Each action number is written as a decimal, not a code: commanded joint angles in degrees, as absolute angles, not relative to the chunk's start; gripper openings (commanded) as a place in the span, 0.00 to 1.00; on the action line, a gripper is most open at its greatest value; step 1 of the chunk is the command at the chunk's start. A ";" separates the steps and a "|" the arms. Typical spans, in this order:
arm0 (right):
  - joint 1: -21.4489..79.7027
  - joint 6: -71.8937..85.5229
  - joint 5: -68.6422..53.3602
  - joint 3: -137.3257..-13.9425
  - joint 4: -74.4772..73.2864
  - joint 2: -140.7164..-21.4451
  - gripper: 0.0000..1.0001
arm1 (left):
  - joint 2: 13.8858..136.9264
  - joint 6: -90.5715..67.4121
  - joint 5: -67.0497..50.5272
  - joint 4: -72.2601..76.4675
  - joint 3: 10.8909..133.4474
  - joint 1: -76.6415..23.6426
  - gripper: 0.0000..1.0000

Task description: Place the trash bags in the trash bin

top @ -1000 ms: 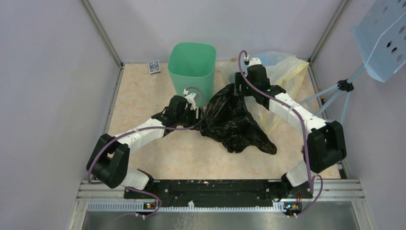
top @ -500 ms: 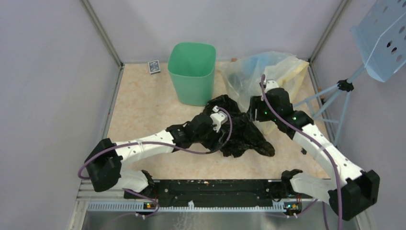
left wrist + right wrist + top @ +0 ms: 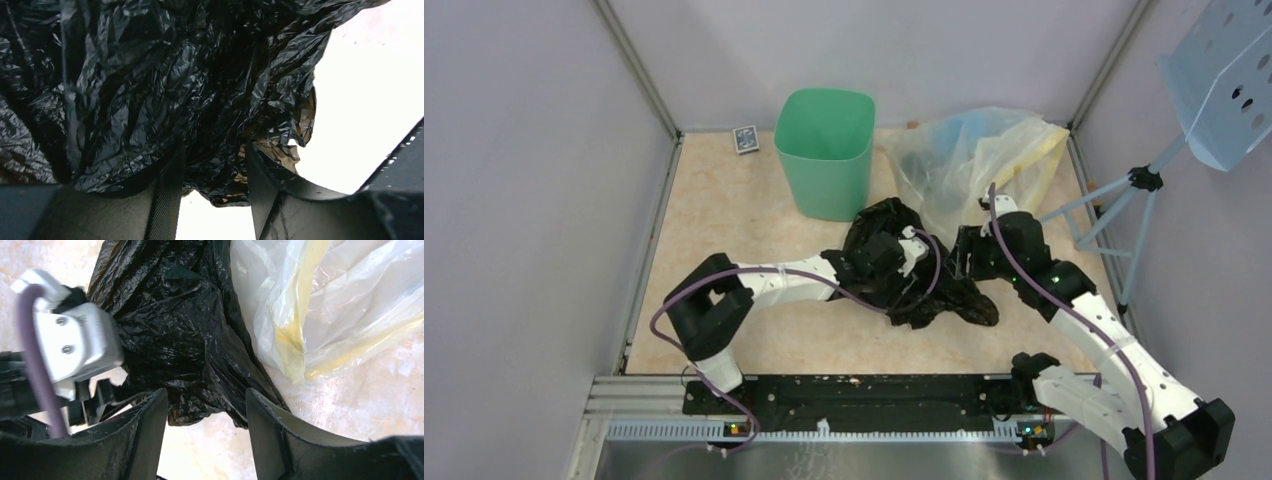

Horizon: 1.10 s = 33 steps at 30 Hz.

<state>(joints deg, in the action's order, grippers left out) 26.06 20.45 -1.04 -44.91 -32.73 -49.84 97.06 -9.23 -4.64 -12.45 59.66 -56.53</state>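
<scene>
On my feed the black trash bag [image 3: 949, 298] reads as thin plastic film, glossy and heavily crinkled, its creases catching highlights. The trash bin [image 3: 824, 160] at upper centre is smooth green plastic with a soft sheen. To its right, the translucent bags [image 3: 969, 160] are wrinkled clear and yellowish film. I see a smooth, speckled beige tabletop [image 3: 714, 220] and a pale metal rail [image 3: 624, 395] along the bottom.

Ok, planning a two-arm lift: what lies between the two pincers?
The crumpled black trash bag: in the top view it fills the gap between the left pincer and the right pincer.
</scene>
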 commanded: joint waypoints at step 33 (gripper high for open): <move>29.67 16.79 -20.69 -36.57 -8.86 -37.80 0.74 | 78.31 -25.11 -19.31 -16.57 72.40 -44.00 0.00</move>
<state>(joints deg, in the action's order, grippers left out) 27.11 20.03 -23.40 -36.97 -16.40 -37.28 79.83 -23.77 -15.66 -17.12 68.23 -44.47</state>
